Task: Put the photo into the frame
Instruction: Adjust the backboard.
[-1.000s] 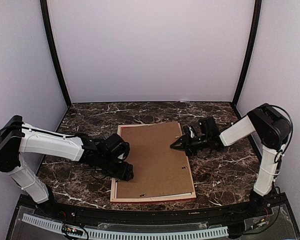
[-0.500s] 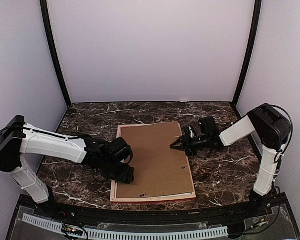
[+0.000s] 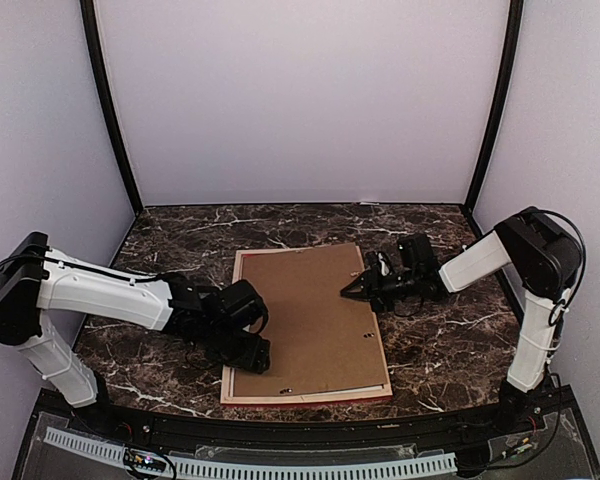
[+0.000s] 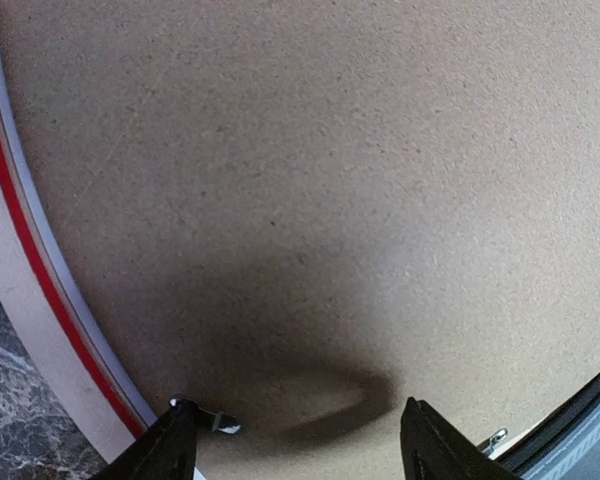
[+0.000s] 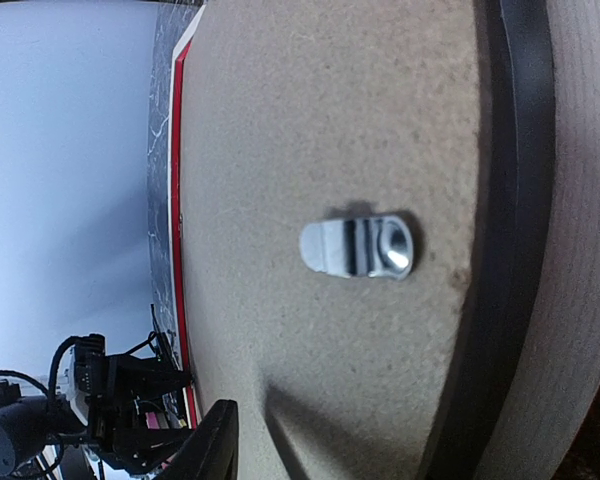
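Observation:
The frame [image 3: 310,395] lies face down on the marble table, pale wood up, with a thin red edge showing in the left wrist view [image 4: 22,250] and the right wrist view [image 5: 177,200]. A brown backing board [image 3: 310,310] fills it. The photo is hidden. My left gripper [image 3: 254,357] is open just above the board near the frame's left near edge; in the left wrist view [image 4: 300,445] a small metal tab [image 4: 220,423] sits by its left fingertip. My right gripper [image 3: 348,291] is open, low over the board at the frame's right edge, facing a metal clip [image 5: 358,247].
The dark marble table [image 3: 180,235] is walled by white panels at the back and sides. A second metal tab [image 4: 495,437] shows at the board's near edge. The table's black front rim [image 3: 300,425] runs just past the frame's near side.
My left gripper has slid a little toward the near edge along the frame's left side. The right arm and the frame have not moved.

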